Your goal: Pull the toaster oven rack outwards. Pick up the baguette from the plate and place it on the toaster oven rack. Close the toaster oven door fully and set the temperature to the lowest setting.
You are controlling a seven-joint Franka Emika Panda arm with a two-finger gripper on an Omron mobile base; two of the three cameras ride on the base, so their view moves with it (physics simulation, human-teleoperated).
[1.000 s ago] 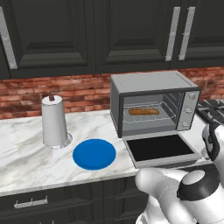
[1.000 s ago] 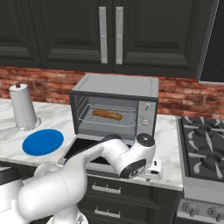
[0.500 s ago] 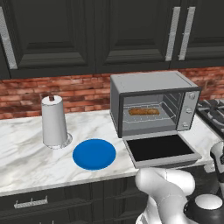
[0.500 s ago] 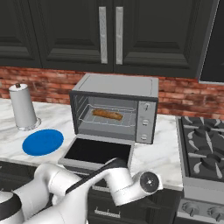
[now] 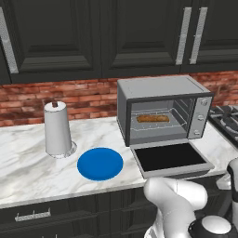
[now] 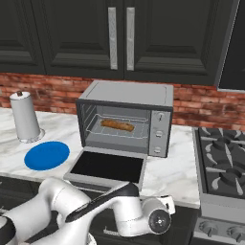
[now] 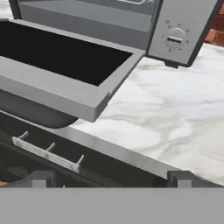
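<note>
The toaster oven [image 5: 162, 90] [image 6: 127, 93] stands on the marble counter with its door [image 5: 169, 158] [image 6: 107, 166] [image 7: 65, 57] dropped flat over the counter. Inside it, the brown baguette [image 5: 152, 118] [image 6: 117, 126] lies on the wire rack [image 5: 155, 125] [image 6: 119, 135]. Left of the oven sits the blue plate [image 5: 100, 163] [image 6: 47, 155], bare. My gripper [image 7: 111, 179] hangs low in front of the counter edge, below the door's right front corner, open and holding nothing. A round knob [image 7: 175, 38] of the oven's panel shows above.
A paper towel roll [image 5: 57, 129] [image 6: 25, 117] stands at the left of the counter. A gas stove [image 6: 225, 158] lies to the oven's right. Under the counter edge runs a drawer handle [image 7: 48, 153]. Dark cabinets hang above.
The arm has swung down from beside the open door to below the counter's front edge. Oven, baguette and plate have not moved.
</note>
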